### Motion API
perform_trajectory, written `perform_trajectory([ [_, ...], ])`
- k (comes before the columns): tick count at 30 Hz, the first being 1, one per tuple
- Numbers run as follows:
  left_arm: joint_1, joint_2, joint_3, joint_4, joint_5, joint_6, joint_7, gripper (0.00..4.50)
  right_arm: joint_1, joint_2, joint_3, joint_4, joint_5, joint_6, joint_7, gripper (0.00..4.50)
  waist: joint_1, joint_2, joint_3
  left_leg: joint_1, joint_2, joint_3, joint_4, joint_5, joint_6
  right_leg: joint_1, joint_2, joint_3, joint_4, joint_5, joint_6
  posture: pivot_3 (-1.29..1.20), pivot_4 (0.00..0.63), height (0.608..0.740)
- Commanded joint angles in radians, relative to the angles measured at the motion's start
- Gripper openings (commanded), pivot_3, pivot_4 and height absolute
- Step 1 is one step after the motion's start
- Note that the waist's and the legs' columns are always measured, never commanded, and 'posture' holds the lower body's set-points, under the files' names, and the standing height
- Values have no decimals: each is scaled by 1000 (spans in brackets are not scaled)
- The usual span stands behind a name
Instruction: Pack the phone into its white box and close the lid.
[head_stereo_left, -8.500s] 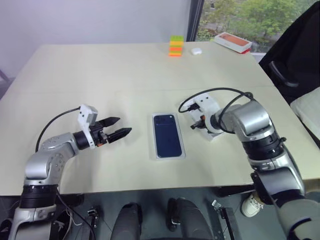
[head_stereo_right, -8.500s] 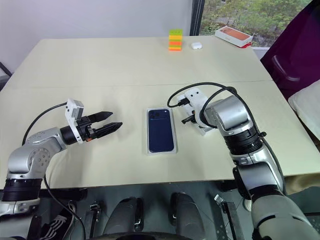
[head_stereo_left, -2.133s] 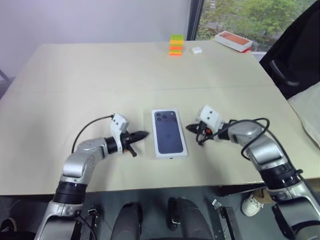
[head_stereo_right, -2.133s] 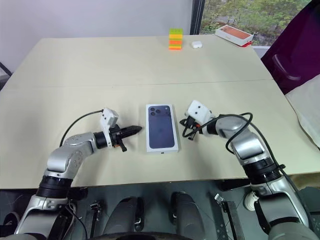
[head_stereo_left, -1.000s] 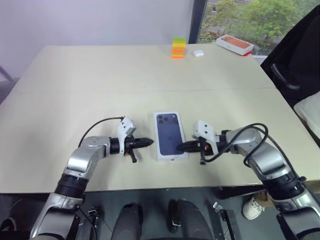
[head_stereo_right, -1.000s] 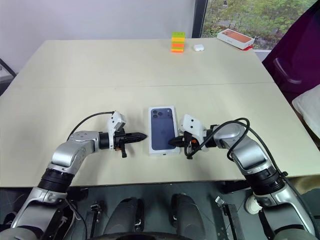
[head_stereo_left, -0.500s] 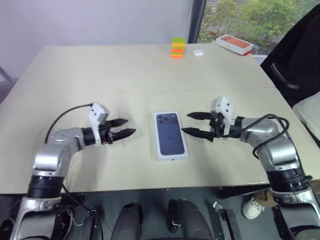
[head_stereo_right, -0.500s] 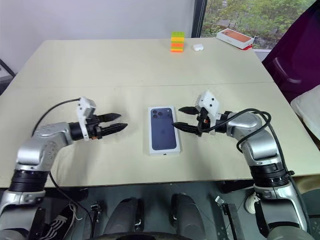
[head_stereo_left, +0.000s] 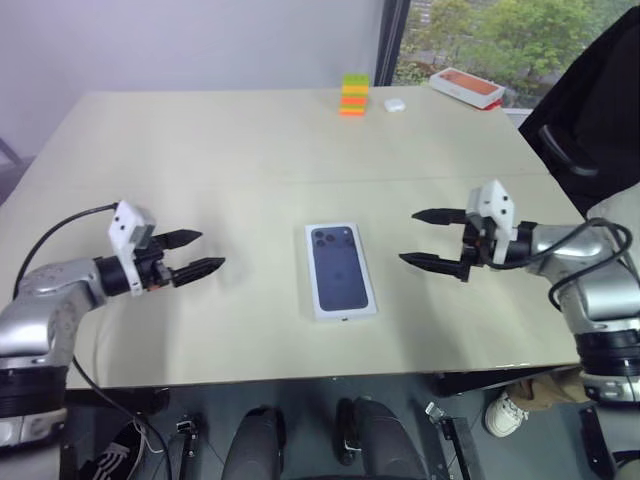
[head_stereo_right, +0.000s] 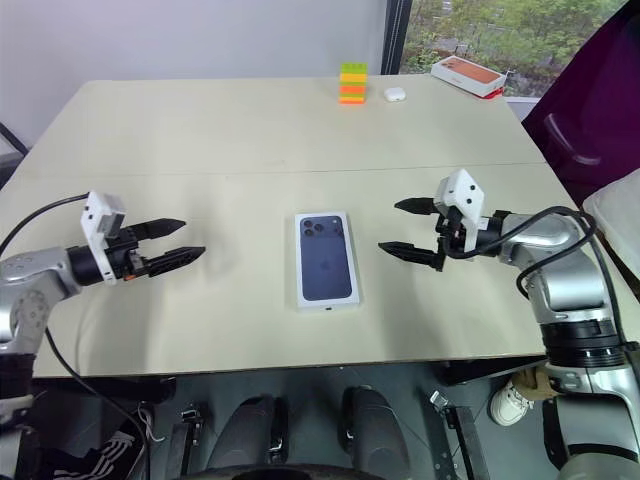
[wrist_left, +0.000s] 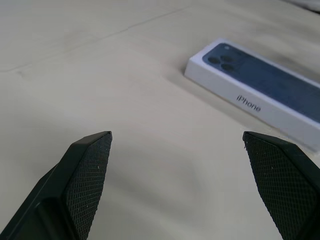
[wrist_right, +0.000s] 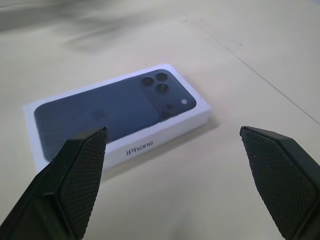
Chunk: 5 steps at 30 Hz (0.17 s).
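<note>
Two pincers hang over the desk (head_stereo_left: 250, 140), and both are wide apart and hold nothing. The white box (head_stereo_left: 341, 270) lies flat in the middle of the desk with the lid (head_stereo_right: 325, 257) shut on top, its phone picture facing up. The left pincer (head_stereo_left: 195, 252) is at nine o'clock from the box, well apart from it. The right pincer (head_stereo_left: 425, 238) is at three o'clock, near it but not touching.
</note>
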Motion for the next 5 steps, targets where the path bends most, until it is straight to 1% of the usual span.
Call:
perform_trajectory([
  [1,37,27,70,-29,-12,-36,-6,4405,19,-37,-61,2,32,-15,26,4422,0,0,0,0,0,0,0,0,0,0,0,0,0,0,0,0,150,740],
  [5,112,58,137,-8,-4,-92,-30,4405,65,-70,-92,18,27,-47,51,4422,0,0,0,0,0,0,0,0,0,0,0,0,0,0,0,0,150,740],
])
